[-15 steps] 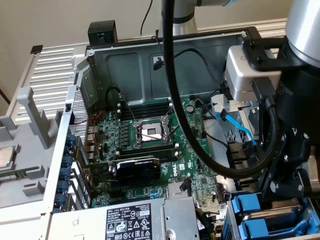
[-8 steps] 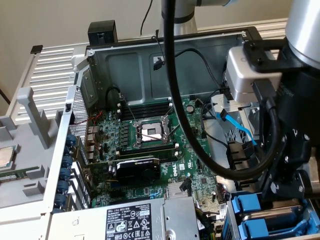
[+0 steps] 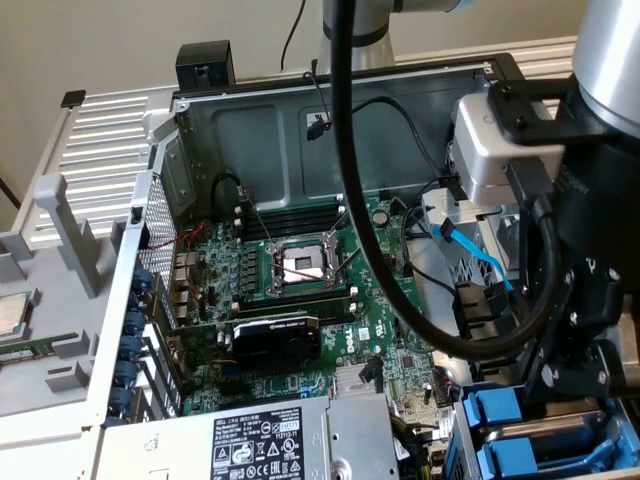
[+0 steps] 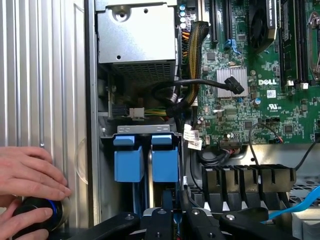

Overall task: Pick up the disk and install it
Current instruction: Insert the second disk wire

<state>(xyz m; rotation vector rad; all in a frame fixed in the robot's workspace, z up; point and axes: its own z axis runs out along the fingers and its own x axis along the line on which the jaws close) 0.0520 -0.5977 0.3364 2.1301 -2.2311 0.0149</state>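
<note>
My end effector [image 4: 175, 220] hangs just above the drive bay, and I cannot tell if it is clenched or released. The disk [image 4: 165, 159] sits directly below it, beside another carrier [image 4: 128, 160]. I judge it stiff, rather heavy and fragile; the blue frame is the safest hold.

Ribbed grey bench [image 3: 95, 125] carries open computer case [image 3: 300, 110]; processor chip [image 3: 10, 315] on grey fixture [image 3: 60, 350].
</note>
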